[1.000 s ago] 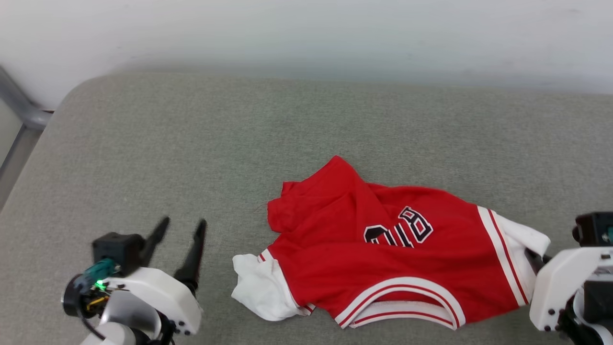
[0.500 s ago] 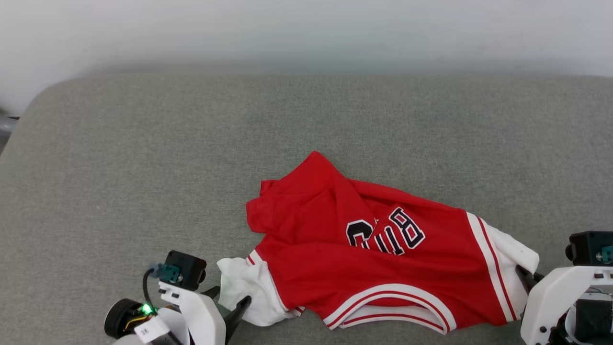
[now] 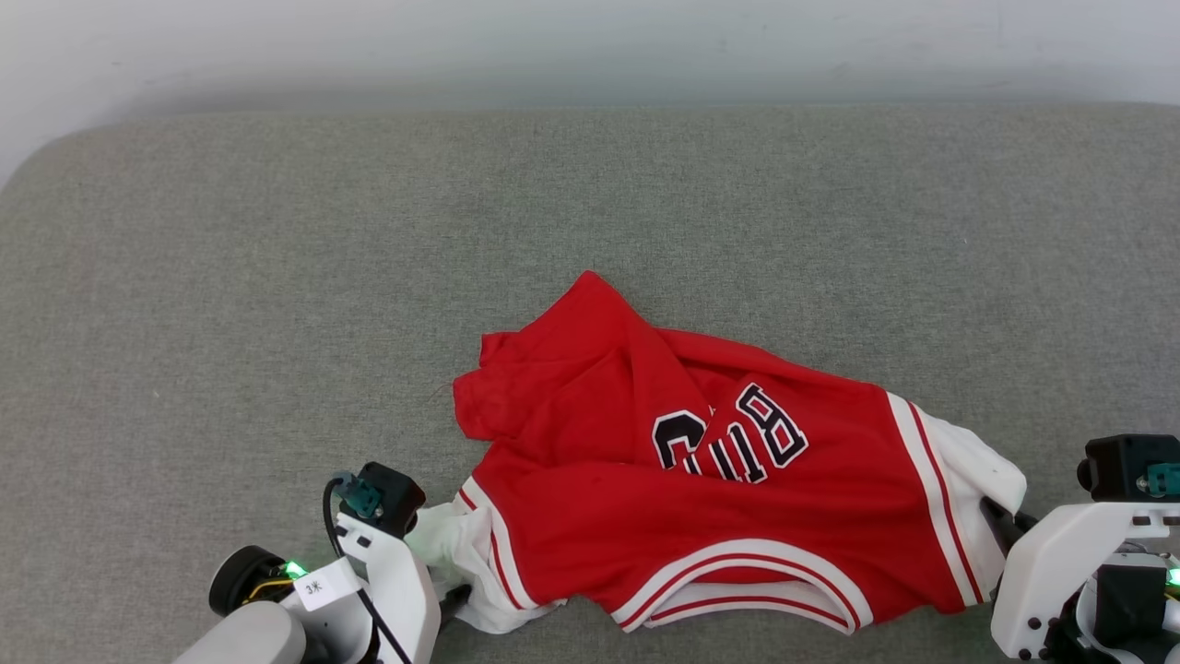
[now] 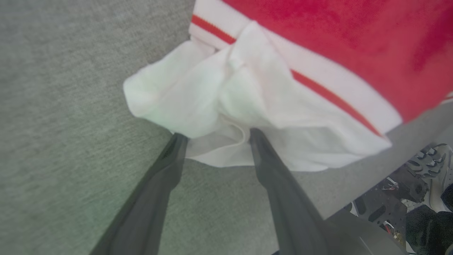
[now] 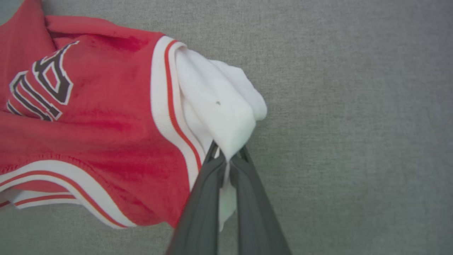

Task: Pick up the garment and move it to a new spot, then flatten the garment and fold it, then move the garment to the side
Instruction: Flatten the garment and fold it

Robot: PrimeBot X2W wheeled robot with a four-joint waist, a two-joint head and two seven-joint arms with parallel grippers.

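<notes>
The garment (image 3: 701,498), a red jersey with dark lettering and white-striped trim, lies crumpled on the grey cushion (image 3: 277,277). My left gripper (image 3: 450,590) sits at the garment's near-left white corner. In the left wrist view its fingers (image 4: 173,156) stand open, tips touching the bunched white lining (image 4: 198,102), which lies between them. My right gripper (image 3: 1000,521) is at the garment's right end. The right wrist view shows this gripper (image 5: 226,157) shut on a fold of white lining (image 5: 219,106), beside the striped armhole trim (image 5: 166,106).
The grey cushion stretches wide to the left and back, up to a pale wall (image 3: 590,46). Its front edge (image 4: 357,202) runs close behind the left gripper, with dark hardware (image 4: 400,184) on the floor below it.
The head camera has shifted. My left gripper has come from the bare cushion at the left over to the garment's white corner, still open. The right gripper keeps its hold.
</notes>
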